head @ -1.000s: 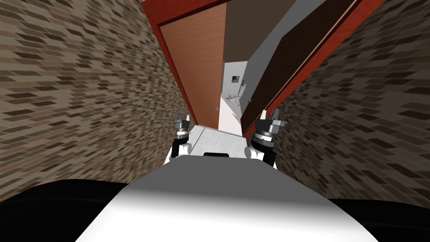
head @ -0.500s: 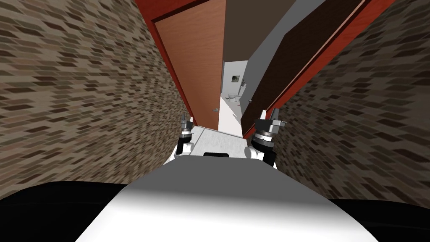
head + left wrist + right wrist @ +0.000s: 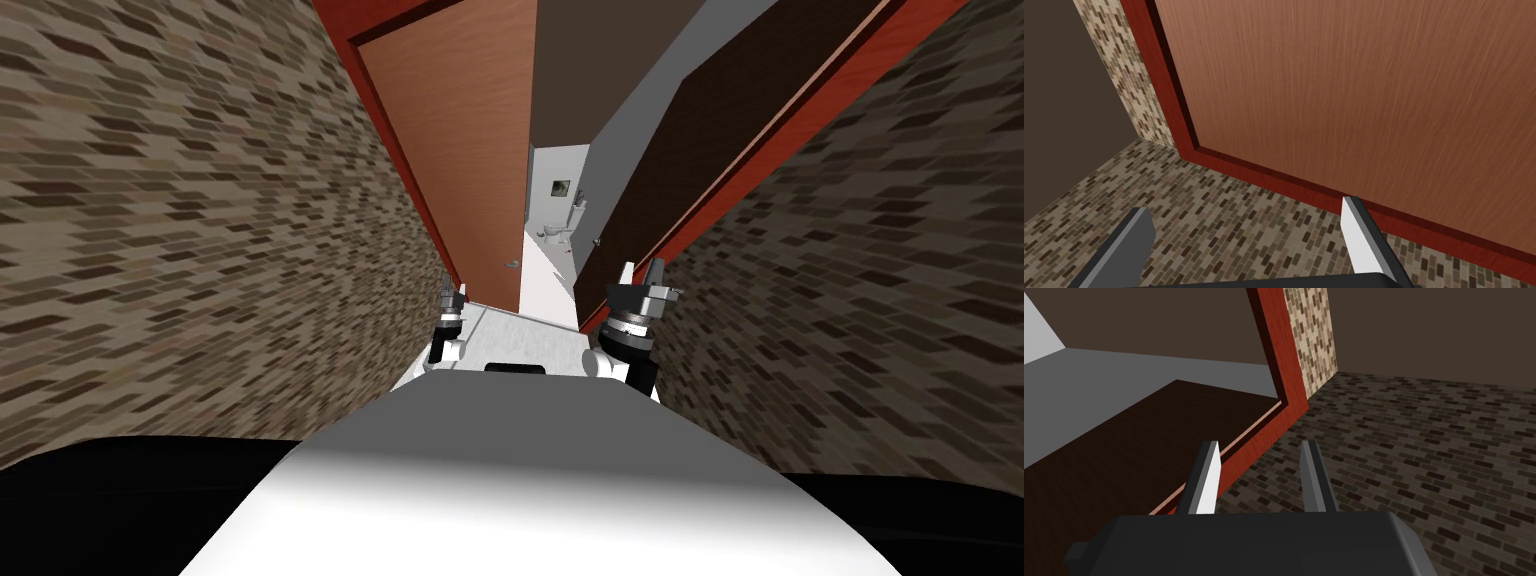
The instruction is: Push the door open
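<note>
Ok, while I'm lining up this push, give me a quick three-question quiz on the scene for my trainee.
1. True or false: the left hand is shut.
2. At floor level, between the light brown door leaf and the dark brown door leaf, the head view shows: A a brick wall; B a bright white room; C a black area.
3. Fill in: the frame around the light brown door leaf is ___.

Key
1. False: its fingers stand wide apart and hold nothing.
2. B.
3. Red.
</note>
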Controlling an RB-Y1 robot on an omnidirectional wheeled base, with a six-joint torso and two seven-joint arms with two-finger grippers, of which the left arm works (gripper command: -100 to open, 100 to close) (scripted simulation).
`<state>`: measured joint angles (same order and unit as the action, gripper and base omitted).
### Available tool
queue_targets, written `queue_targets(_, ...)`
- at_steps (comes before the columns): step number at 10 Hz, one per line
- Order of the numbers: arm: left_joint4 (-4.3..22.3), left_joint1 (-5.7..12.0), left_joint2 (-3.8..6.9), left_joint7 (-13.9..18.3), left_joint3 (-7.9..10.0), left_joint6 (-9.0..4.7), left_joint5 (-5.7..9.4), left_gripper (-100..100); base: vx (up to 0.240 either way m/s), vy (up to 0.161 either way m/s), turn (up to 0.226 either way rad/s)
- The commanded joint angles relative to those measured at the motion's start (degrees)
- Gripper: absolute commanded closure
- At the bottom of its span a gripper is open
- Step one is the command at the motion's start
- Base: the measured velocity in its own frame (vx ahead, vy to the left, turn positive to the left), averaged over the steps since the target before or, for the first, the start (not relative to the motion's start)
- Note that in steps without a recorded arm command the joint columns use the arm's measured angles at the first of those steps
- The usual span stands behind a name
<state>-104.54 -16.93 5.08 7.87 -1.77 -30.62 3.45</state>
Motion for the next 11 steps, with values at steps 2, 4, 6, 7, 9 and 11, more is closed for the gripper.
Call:
queue_targets(2,3.45,1.62,-0.11,-0.23,-0.31,-0.46,-0.4,-100,0.086,-0.01,-0.003)
queue_targets(4,7.35,3.08,-0.04,-0.32,-0.69,-1.32,-0.83,-100,0.061,-0.002,-0.005)
queue_targets(6,9.31,3.81,-0.01,-0.37,-0.88,-1.75,-1.05,-100,0.08,-0.007,-0.005)
queue_targets(7,11.32,4.57,0.0,-0.41,-1.07,-2.2,-1.27,-100,0.058,-0.01,-0.003)
queue_targets(9,14.82,6.07,0.01,-0.51,-1.47,-3.08,-1.71,-100,0.077,-0.004,-0.007)
queue_targets(11,17.35,6.82,0.01,-0.56,-1.66,-3.53,-1.93,-100,0.073,-0.01,-0.003)
